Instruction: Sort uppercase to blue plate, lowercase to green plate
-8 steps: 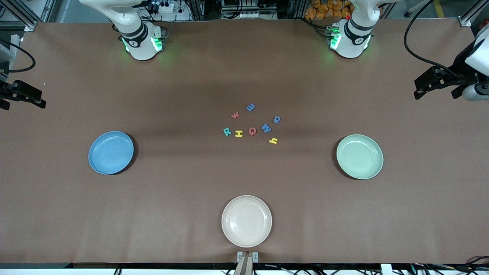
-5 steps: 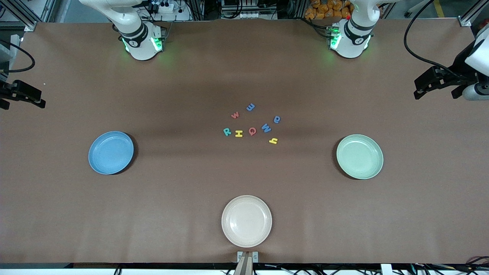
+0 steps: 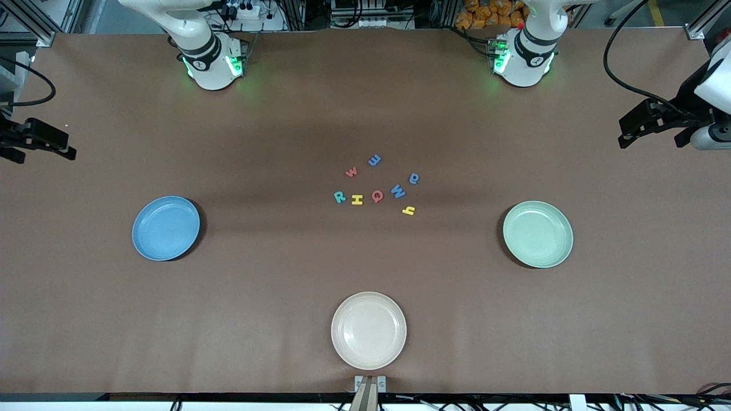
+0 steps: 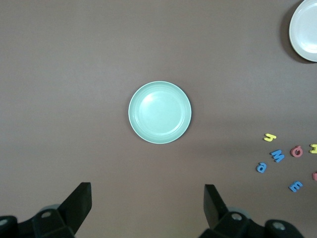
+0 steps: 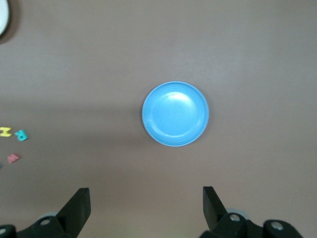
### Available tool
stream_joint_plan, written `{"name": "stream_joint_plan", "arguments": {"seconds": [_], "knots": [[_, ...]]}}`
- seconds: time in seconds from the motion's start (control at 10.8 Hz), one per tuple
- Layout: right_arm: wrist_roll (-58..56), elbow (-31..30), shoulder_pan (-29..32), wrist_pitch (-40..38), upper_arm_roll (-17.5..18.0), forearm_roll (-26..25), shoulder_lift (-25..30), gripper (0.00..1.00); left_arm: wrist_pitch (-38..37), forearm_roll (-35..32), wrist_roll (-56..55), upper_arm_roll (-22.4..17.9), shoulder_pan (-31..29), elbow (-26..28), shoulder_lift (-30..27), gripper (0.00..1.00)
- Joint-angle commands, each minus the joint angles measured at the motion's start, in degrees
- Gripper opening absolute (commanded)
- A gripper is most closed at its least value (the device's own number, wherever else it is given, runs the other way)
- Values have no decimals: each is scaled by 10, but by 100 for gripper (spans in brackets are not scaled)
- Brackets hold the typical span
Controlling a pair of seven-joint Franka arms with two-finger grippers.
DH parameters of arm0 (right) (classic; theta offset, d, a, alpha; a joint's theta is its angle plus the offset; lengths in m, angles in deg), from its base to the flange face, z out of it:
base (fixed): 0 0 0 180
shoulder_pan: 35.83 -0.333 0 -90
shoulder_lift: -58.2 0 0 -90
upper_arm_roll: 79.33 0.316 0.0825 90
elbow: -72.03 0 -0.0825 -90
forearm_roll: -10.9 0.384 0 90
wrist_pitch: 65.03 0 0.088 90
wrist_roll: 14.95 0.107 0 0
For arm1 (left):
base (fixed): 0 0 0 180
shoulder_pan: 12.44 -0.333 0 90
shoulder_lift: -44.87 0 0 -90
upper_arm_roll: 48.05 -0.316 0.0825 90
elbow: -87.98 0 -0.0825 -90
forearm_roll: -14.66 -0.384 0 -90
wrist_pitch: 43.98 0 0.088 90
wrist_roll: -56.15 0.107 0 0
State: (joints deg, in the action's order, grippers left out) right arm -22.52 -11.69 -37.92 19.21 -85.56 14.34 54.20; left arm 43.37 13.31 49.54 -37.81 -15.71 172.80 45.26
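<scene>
The right gripper (image 3: 43, 142) hangs at the right arm's end of the table, its fingers (image 5: 77, 208) spread wide with nothing between them, and it looks straight down on the blue plate (image 5: 175, 113). The left gripper (image 3: 651, 123) mirrors it at the left arm's end, jaws wide and empty, over the green plate (image 4: 159, 112). Both plates lie bare. Everything to be sorted is still clustered mid-table between the two plates: uppercase (image 3: 357, 198) in a row, teal R, yellow H, red Q, blue W, with lowercase (image 3: 374, 160) arced around them. From the blue plate, the R end of the row lies nearest, so I judge the right arm better placed for the capitals; the yellow y and blue a lie toward the green plate, handier for the left. Against the earlier frames, the right gripper has edged slightly inward over the table; the left has barely stirred, and no letter has moved.
</scene>
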Motion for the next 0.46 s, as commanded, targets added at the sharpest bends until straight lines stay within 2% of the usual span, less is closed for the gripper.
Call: {"name": "stream_joint_plan", "arguments": {"seconds": [0.0,0.19,0.37], "knots": [[-2,3,-21,-8,2,5,-6,100,-5,-9,12,6,3,17,-4,100],[3,3,-42,-7,2,2,-14,100,-4,-8,12,7,2,32,-6,100],[81,3,-81,-7,2,3,-17,100,25,-5,12,13,2,74,-14,100]]}}
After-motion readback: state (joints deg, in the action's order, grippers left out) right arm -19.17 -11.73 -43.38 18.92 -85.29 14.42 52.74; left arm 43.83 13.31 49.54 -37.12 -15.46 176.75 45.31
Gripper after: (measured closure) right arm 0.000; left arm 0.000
